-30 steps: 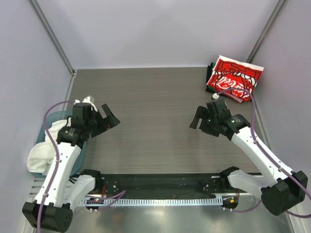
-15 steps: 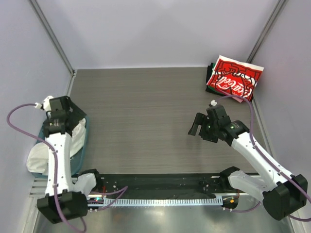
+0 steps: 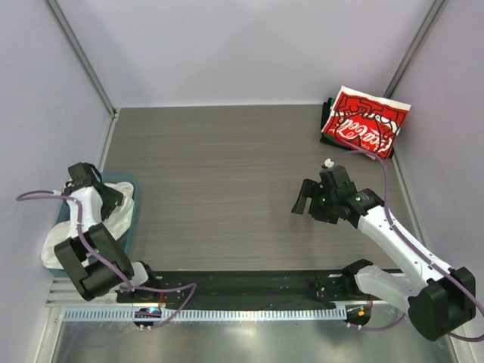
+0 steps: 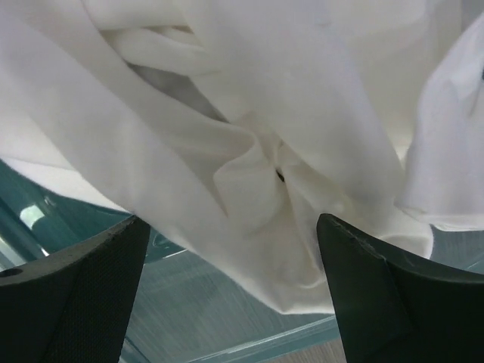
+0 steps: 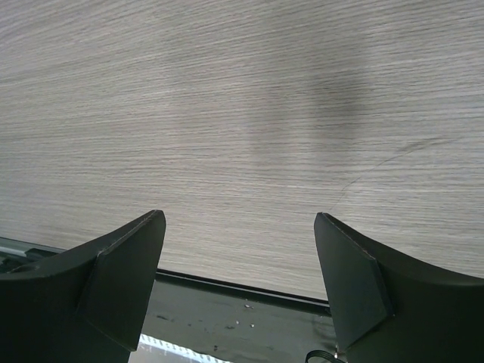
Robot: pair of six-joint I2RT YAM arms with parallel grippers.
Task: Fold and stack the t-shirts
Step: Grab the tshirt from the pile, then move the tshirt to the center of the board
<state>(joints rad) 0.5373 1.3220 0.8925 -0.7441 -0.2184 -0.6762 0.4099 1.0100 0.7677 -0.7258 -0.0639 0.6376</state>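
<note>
A crumpled white t-shirt (image 3: 57, 242) lies in the teal bin (image 3: 130, 227) at the left edge; it fills the left wrist view (image 4: 249, 128). My left gripper (image 3: 102, 200) hangs open just above the shirt, with cloth between its fingers (image 4: 234, 219) but nothing gripped. A stack of folded shirts, the top one red with white script (image 3: 364, 121), lies at the far right corner. My right gripper (image 3: 301, 200) is open and empty above the bare wood table (image 5: 242, 113), right of the middle.
The grey wood table (image 3: 227, 166) spans the middle. A black rail (image 3: 242, 287) runs along the near edge, also in the right wrist view (image 5: 227, 310). Walls close in on the left, right and back.
My left arm has swung left from the table over the bin and come down to the white shirt. My right gripper has drifted slightly toward me.
</note>
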